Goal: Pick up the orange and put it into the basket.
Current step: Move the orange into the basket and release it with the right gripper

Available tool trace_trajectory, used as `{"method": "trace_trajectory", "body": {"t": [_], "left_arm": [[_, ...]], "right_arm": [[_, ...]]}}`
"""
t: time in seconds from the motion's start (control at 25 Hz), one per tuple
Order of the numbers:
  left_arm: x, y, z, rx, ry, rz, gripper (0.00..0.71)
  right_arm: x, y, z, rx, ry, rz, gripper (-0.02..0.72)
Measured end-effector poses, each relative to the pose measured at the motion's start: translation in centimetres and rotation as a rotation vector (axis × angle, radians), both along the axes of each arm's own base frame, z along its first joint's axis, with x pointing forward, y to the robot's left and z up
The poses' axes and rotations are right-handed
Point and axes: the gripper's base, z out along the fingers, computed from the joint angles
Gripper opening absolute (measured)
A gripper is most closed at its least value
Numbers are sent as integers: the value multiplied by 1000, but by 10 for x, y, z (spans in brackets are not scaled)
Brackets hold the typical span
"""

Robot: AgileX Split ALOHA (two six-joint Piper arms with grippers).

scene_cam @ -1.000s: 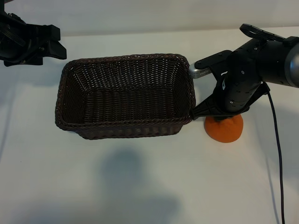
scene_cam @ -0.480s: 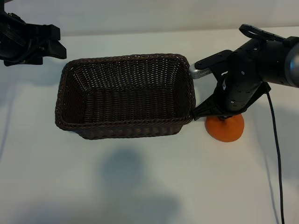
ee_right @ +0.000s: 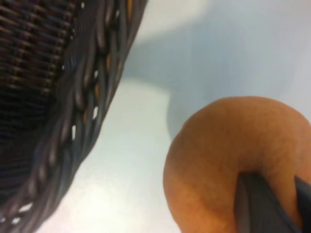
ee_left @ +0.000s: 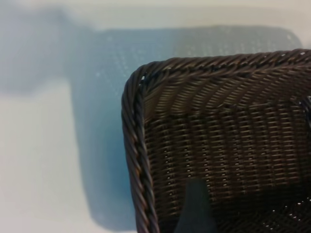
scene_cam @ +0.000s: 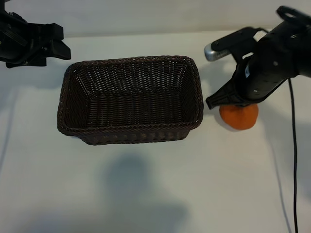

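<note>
My right hand (scene_cam: 232, 103) is clenched on the top of the orange (scene_cam: 239, 116), which hangs just beside the basket's (scene_cam: 194, 87) right end, outside it. The basket lies to the left of the fruit, so I judge the carry goes leftward over the rim. My left hand (scene_cam: 60, 46) waits released at the far corner. Compared with a second ago, the orange is higher and off the table (scene_cam: 155, 194).

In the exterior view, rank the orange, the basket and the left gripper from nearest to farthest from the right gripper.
1. The orange: held at the right gripper, right of the basket.
2. The basket: mid-table, its right wall close beside that gripper.
3. The left gripper: far left corner, past the basket.
</note>
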Motion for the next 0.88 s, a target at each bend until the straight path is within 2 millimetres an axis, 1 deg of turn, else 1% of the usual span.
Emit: {"method": "trace_trajectory", "body": {"t": [0.24, 0.44, 0.68, 0.88], "left_arm": [[0, -2, 1, -14, -13, -21, 591], [0, -2, 1, -20, -14, -22, 591], [0, -2, 1, -20, -14, -22, 591], [0, -2, 1, -19, -14, -23, 591]], "right_arm": [[-7, -3, 28, 20, -56, -5, 92], [-5, 1, 47, 86, -108, -18, 92], [-3, 17, 54, 266, -138, 25, 92], [-3, 25, 57, 343, -154, 86, 92]]}}
